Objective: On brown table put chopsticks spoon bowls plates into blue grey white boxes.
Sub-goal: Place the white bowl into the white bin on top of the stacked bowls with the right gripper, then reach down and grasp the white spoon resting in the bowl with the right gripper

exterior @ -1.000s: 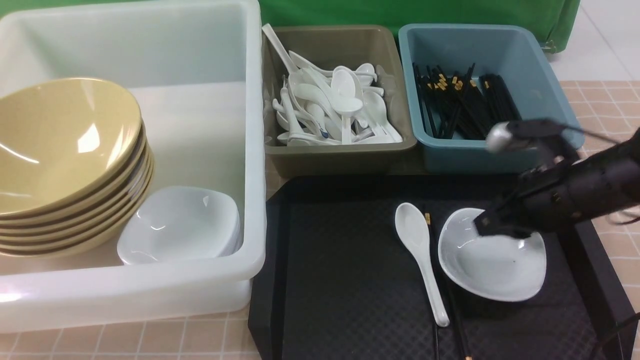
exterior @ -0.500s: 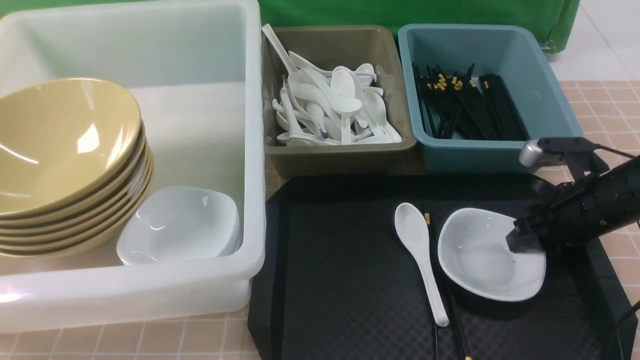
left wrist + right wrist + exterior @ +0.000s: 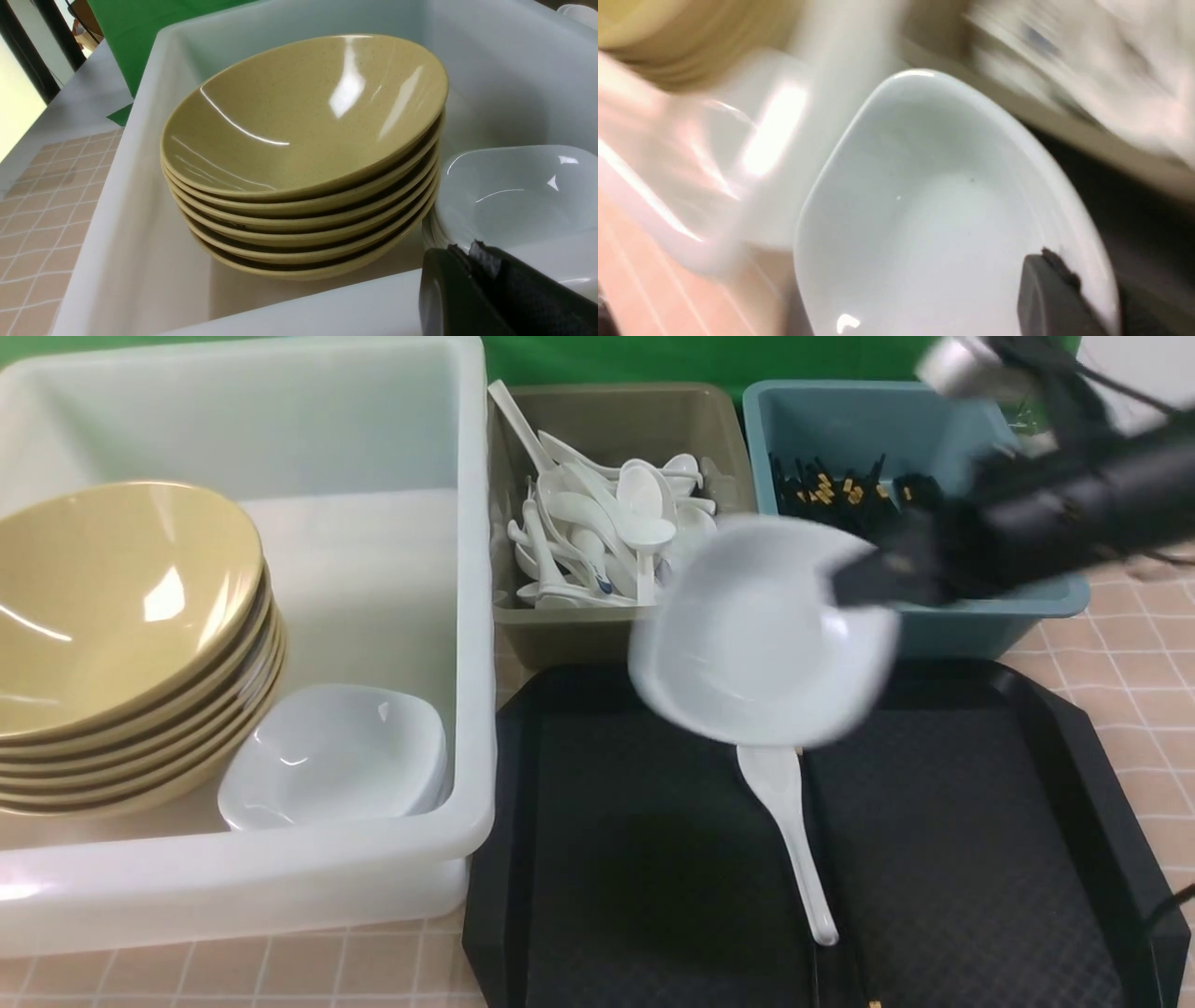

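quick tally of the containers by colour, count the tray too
white tub: 1
olive-grey tub: 1
teal-blue tub: 1
black tray: 1
total: 4

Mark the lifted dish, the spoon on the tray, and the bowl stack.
lifted dish [image 3: 756, 635], front view, inner hollow
spoon [image 3: 803, 863], front view, middle of handle
bowl stack [image 3: 112, 597], front view, inside of top bowl

- Front view: from the robot's side, looking forward and down across the tray [image 3: 653, 859] and white box [image 3: 373, 429].
- Left wrist view: close over the bowls [image 3: 303, 140], also at front view's left.
- Right wrist view: blurred, very near a plate [image 3: 924, 210].
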Robot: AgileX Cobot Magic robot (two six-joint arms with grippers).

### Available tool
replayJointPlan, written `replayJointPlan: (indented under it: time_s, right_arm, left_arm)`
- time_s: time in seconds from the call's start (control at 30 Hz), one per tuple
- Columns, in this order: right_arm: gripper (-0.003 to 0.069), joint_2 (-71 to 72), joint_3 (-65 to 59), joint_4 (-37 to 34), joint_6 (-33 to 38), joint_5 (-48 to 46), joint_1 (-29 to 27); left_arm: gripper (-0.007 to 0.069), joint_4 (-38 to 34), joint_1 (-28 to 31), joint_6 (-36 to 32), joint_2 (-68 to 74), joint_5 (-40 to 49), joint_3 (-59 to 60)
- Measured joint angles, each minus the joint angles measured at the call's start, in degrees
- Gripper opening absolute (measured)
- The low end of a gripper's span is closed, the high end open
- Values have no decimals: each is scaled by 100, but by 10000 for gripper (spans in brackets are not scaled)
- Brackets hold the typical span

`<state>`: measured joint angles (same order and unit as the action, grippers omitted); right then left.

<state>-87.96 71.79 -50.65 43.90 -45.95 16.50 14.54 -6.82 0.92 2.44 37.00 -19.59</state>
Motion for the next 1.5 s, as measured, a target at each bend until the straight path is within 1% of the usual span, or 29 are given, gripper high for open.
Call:
replayJointPlan:
  time_s: [0.07, 0.1, 0.2, 0.3, 0.37, 0.4, 0.5, 0.53, 0.57, 0.6, 0.63, 0.7, 0.73, 0.77, 0.87, 0.9, 0.93, 1.0, 1.03, 1.1, 1.27, 1.4, 1.5]
  right_arm:
    - [74, -148, 234, -126, 62, 680, 793]
    - [74, -309, 365, -163, 195, 1223, 1300]
    - [74, -878, 636, -273, 527, 2496, 2371]
    - [83, -1483, 867, -335, 938, 3313, 2949]
    - [95, -1708, 925, -340, 1068, 3360, 3051]
    - [129, -1934, 975, -345, 1142, 3336, 3098]
    - [240, -2059, 981, -343, 1158, 3083, 3020]
    - [240, -2059, 981, -343, 1158, 3083, 3007]
    - [309, -1971, 994, -287, 1146, 2742, 2874]
    - [336, -1899, 995, -241, 1140, 2528, 2811]
    - [370, -1759, 1014, -110, 1110, 2143, 2633]
    - [389, -1591, 1027, 93, 985, 1705, 2452]
    - [406, -1376, 1035, 452, 678, 1184, 2210]
    - [409, -1255, 1039, 720, 408, 888, 2063]
    - [410, -963, 1040, 2223, -960, -219, 1519]
    - [409, -944, 1006, 2627, -1392, -414, 1391]
    - [408, -932, 884, 3179, -1756, -549, 1219]
    - [407, -932, 543, 3736, -2275, -509, 993]
    - [407, -958, 270, 3900, -2433, -300, 871]
    - [407, -1024, -72, 4005, -2597, 69, 747]
    - [407, -1352, -554, 4022, -2740, 1086, 706]
    - [400, -1602, -561, 3953, -2740, 1400, 767]
    - [368, -1826, -561, 3899, -2723, 1506, 868]
  left_arm:
    - [5, 0, 0, 0, 0, 0, 0]
    - [5, 0, 0, 0, 0, 0, 0]
    - [5, 0, 0, 0, 0, 0, 0]
    - [5, 0, 0, 0, 0, 0, 0]
    - [5, 0, 0, 0, 0, 0, 0]
    - [5, 0, 0, 0, 0, 0, 0]
    - [5, 0, 0, 0, 0, 0, 0]
    - [5, 0, 0, 0, 0, 0, 0]
    - [5, 0, 0, 0, 0, 5, 0]
    - [5, 0, 0, 0, 0, 5, 0]
    - [5, 0, 0, 0, 0, 5, 0]
    - [5, 0, 0, 0, 0, 5, 0]
    - [5, 0, 0, 0, 0, 5, 0]
    - [5, 0, 0, 0, 0, 5, 0]
    - [5, 0, 0, 0, 0, 5, 0]
    - [5, 0, 0, 0, 0, 5, 0]
    - [5, 0, 0, 0, 0, 5, 0]
    - [5, 0, 0, 0, 0, 0, 0]
    - [5, 0, 0, 0, 0, 0, 0]
    - [5, 0, 0, 0, 0, 0, 0]
    - [5, 0, 0, 0, 0, 0, 0]
    - [5, 0, 0, 0, 0, 0, 0]
    - [5, 0, 0, 0, 0, 0, 0]
